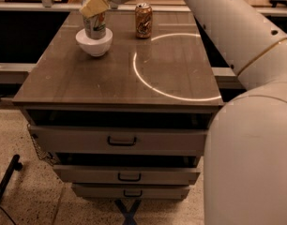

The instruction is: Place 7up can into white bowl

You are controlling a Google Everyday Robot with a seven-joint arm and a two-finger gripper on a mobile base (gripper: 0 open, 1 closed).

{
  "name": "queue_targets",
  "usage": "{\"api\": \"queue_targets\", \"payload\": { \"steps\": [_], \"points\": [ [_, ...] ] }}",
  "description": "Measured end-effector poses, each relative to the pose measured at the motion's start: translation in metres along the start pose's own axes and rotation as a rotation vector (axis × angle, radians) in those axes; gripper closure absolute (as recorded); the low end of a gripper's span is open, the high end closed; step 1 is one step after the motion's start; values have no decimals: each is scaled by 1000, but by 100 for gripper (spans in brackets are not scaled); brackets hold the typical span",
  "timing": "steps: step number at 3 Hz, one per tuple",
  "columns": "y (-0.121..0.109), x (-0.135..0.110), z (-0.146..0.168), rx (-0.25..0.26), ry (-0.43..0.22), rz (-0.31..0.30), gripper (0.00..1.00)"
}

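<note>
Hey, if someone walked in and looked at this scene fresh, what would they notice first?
First, the big white arm sweeping in from the right, its hand over the far left of the tabletop, clamped on the 7up can, which it holds upright in the white bowl. Next, a bright ring of light on the wood, with an orange-brown can just behind it.

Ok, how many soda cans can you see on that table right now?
2. The 7up can sits in the white bowl, back left, the gripper on its top; the orange-brown can stands just right.
</note>
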State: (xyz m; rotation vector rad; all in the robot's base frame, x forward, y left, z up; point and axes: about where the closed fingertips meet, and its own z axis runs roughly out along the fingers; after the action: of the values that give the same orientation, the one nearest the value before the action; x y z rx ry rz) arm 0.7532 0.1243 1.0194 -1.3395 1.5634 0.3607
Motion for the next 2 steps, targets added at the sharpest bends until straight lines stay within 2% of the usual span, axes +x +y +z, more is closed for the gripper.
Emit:
{"api": "queue_targets", "payload": {
  "steps": [2],
  "points": [
    [0, 4, 22, 26, 36, -26, 100]
  ]
}}
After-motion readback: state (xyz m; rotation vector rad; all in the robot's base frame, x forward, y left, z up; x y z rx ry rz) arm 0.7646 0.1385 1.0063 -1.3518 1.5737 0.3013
